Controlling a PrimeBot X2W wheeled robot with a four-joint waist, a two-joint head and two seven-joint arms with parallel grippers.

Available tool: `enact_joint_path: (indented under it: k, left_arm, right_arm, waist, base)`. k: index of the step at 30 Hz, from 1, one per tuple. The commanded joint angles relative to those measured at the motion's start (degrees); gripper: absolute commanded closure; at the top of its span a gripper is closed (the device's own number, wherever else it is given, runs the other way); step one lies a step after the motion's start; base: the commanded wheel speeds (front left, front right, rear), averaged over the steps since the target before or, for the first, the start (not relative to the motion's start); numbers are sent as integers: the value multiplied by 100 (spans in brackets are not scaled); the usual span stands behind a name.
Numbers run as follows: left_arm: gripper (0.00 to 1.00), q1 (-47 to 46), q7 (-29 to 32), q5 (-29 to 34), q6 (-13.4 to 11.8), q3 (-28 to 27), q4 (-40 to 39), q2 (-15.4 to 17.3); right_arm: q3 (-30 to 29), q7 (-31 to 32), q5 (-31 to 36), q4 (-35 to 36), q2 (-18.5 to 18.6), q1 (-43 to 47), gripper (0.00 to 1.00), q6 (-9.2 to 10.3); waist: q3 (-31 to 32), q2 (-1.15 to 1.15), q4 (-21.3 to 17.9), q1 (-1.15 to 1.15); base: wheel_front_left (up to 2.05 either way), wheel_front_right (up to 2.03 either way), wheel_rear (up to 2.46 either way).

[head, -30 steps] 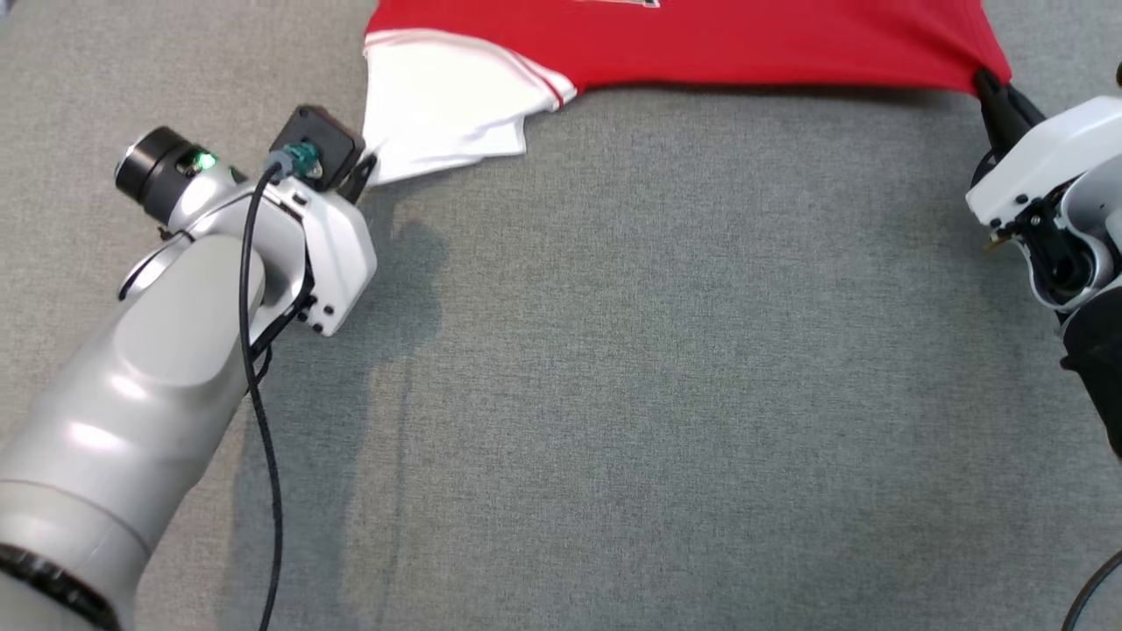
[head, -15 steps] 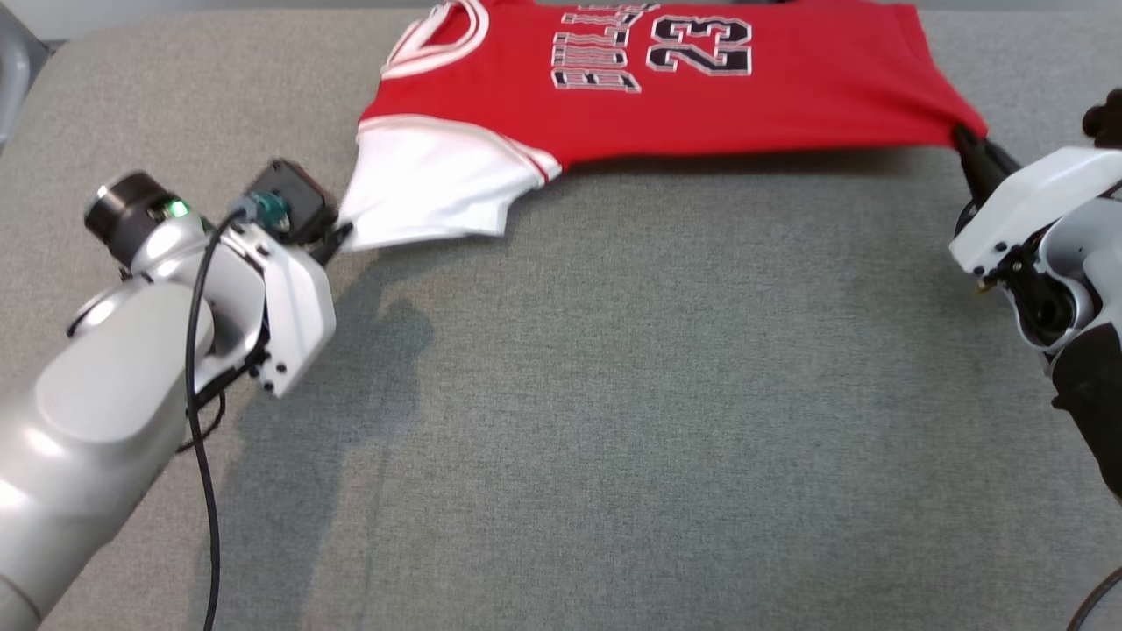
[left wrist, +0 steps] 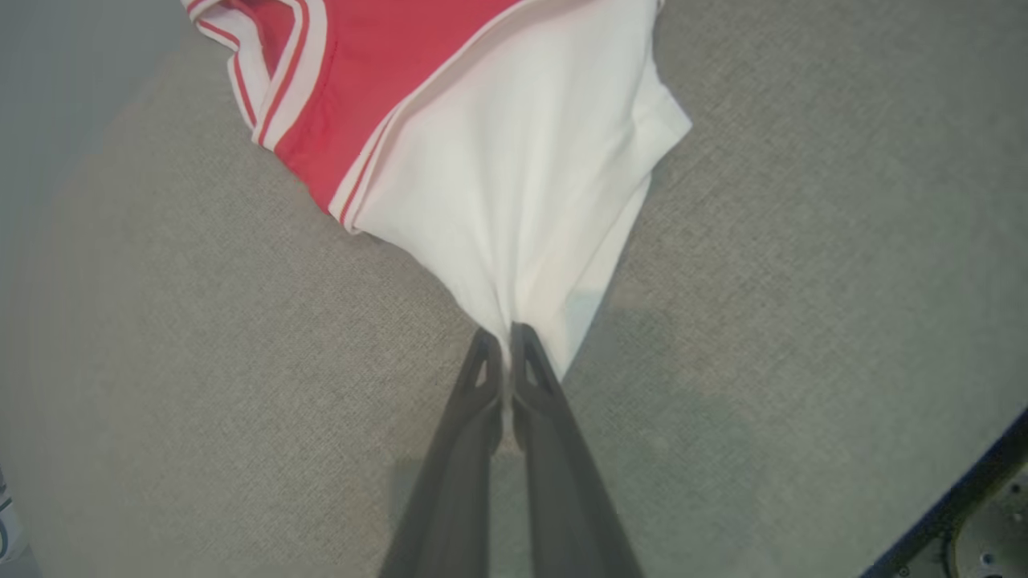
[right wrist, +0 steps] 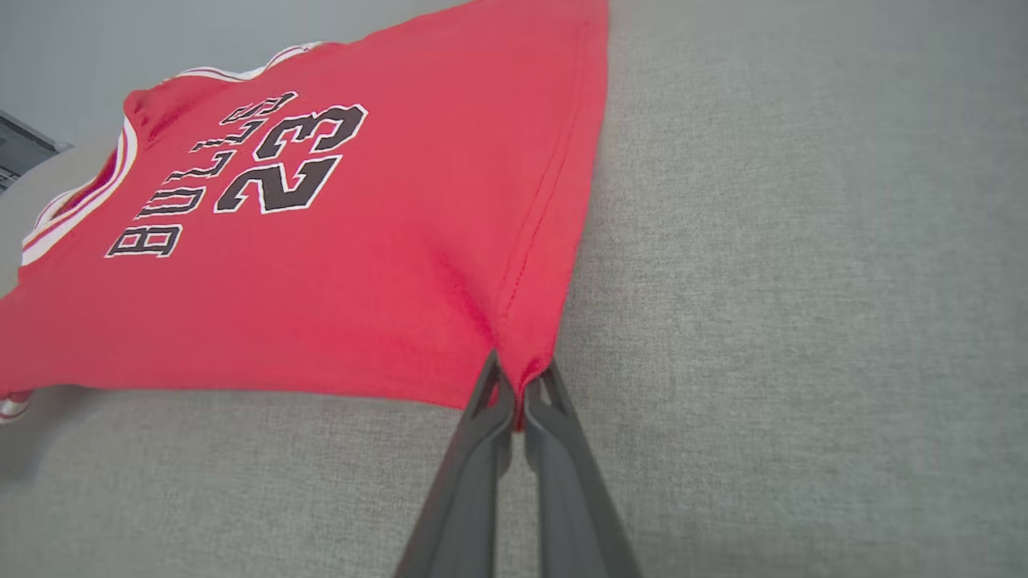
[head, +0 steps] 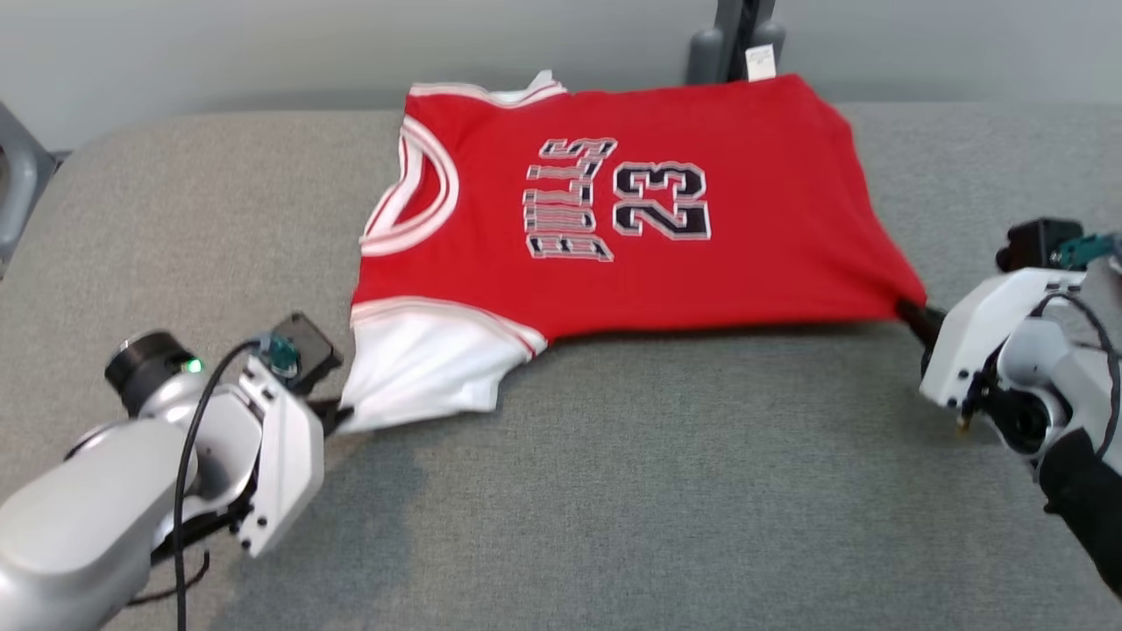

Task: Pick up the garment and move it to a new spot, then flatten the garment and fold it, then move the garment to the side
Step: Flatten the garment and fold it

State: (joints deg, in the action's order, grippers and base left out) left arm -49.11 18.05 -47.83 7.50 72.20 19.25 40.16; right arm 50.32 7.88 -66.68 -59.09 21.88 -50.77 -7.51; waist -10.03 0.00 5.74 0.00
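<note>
Grey padded surface, red jersey lying across its far half.
Its long axis runs left to right, neckline to the left, hem to the right. My left gripper is clamped on the near white sleeve; my right gripper pinches the near hem corner.

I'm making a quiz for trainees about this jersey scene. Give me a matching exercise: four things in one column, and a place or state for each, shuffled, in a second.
Column one
1. left end effector
2. right end effector
3. black number 23 print
4. grey woven fabric tabletop

Column two
A. shut on a bottom corner of the red basketball jersey
B. lying beneath the jersey
C. shut on the tip of the jersey's white cloth sleeve
D. on the jersey's red chest, beside the lettering

Pairs: 1-C, 2-A, 3-D, 4-B
</note>
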Motion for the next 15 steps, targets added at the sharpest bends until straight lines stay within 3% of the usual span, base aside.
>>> enact_joint_path:
  k: [1, 15]
  left_arm:
    - [100, 142, 80, -80, -7, 19, -121, 138]
    - [100, 1095, 931, -858, -155, 71, -1868, 1010]
  right_arm:
    - [44, 88, -75, 60, 87, 145, 100, 4]
    - [518, 1336, -844, 774, 594, 1037, 100, 4]
  waist:
    - [167, 0, -85, 0]
    - [781, 0, -245, 0]
  base:
    - [0, 0, 0]
    - [0, 0, 0]
